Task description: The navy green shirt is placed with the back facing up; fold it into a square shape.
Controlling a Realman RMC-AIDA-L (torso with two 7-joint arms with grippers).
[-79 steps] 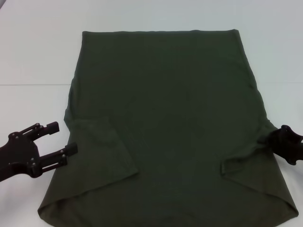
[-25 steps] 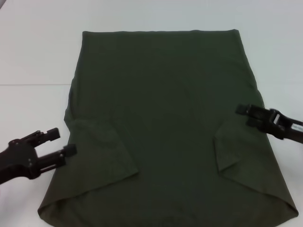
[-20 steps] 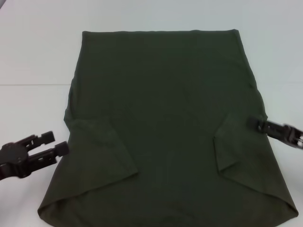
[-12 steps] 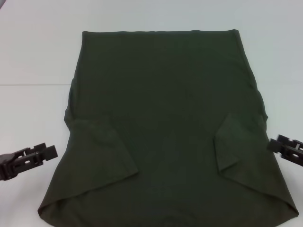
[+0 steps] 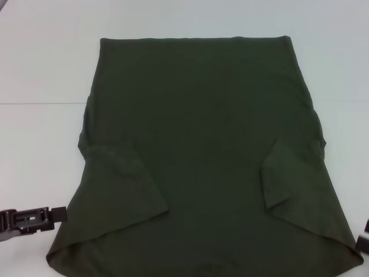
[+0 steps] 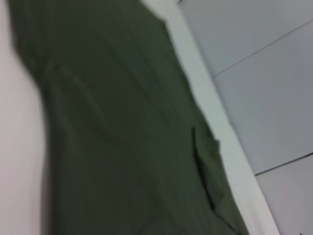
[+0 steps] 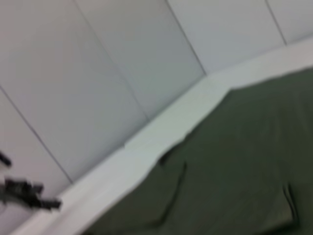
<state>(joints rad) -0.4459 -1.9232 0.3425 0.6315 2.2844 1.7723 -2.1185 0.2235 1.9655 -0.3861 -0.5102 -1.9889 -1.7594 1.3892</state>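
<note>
The navy green shirt (image 5: 202,144) is a plain dark olive green all over, with no print or pattern; its folded-in sleeves show the same shade, only a little darker along their edges. The surface (image 5: 40,69) beneath it is plain white, crossed by one thin grey line. The left pincer (image 5: 57,214) is black. The right pincer (image 5: 363,242) shows black with a pale grey patch.
</note>
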